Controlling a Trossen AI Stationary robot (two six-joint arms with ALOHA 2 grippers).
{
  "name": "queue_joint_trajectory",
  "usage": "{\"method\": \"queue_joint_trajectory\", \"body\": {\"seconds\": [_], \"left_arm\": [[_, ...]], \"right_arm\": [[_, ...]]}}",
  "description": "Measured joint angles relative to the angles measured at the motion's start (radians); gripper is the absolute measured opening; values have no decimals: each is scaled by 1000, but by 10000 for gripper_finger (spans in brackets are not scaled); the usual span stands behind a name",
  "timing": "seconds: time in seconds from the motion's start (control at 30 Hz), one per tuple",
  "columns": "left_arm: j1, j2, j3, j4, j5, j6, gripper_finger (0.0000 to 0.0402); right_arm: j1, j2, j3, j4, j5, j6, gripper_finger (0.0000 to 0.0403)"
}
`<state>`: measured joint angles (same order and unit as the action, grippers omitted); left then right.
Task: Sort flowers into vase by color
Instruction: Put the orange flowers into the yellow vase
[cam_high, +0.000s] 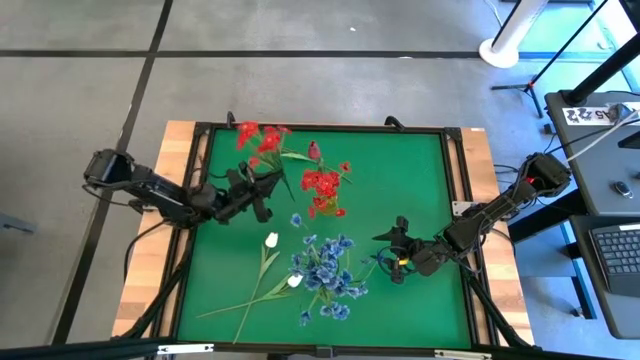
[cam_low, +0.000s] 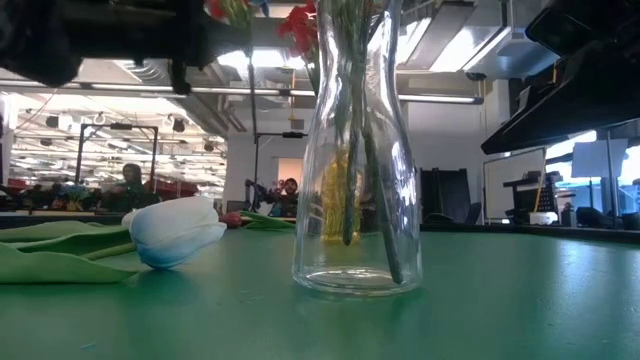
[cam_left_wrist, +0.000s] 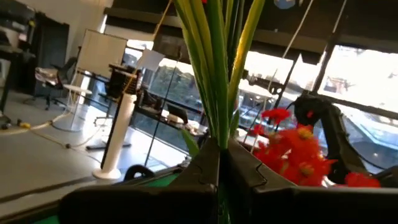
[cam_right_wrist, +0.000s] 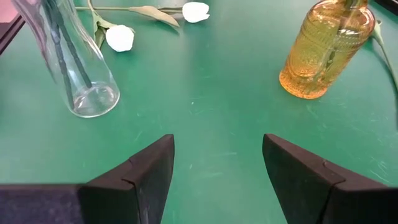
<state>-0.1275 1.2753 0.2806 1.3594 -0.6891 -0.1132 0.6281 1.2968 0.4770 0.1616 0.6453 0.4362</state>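
My left gripper (cam_high: 262, 186) is over the mat's far left part, shut on the green stems of a red spray (cam_high: 260, 138). A second red spray (cam_high: 322, 185) and a dark pink bud (cam_high: 314, 150) stand in an amber vase (cam_right_wrist: 326, 50). Blue sprays (cam_high: 325, 265) stand in a clear glass vase (cam_low: 355, 150). Two white tulips (cam_high: 272, 240) (cam_high: 294, 281) lie flat on the mat, left of the clear vase. My right gripper (cam_right_wrist: 217, 168) is open, low over the mat to the right of both vases, touching nothing. My left gripper pinches a bundle of thin green stems (cam_left_wrist: 219, 127) of the red spray between its two fingers (cam_left_wrist: 249, 171). The stems run on past the fingertips and fan out. The blooms show beyond the fingers in the high view, toward the table's far edge.
The green mat (cam_high: 420, 180) has a raised black frame around it. The two vases stand close together mid-mat. Bare mat lies on the right side and in the near right corner. People (cam_low: 130, 180) and equipment show in the room behind.
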Motion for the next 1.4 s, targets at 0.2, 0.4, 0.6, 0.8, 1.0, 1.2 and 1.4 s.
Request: {"method": "queue_joint_trajectory", "body": {"seconds": [0.2,0.4,0.6,0.8,1.0,1.2,1.4], "left_arm": [[97,86,49,6,115,-80,0],[137,163,166,6,211,-39,0],[159,235,268,2,253,18,0],[176,322,323,-14,272,13,0],[175,379,364,-16,273,27,0],[175,385,373,-48,273,46,0],[156,385,373,-176,273,27,0]], "right_arm": [[0,0,0,5,2,0,243],[0,0,0,6,25,0,243],[0,0,0,5,25,1,243],[0,0,0,5,25,2,243],[0,0,0,5,18,3,243],[0,0,0,3,17,3,243],[0,0,0,4,17,3,243]]}}
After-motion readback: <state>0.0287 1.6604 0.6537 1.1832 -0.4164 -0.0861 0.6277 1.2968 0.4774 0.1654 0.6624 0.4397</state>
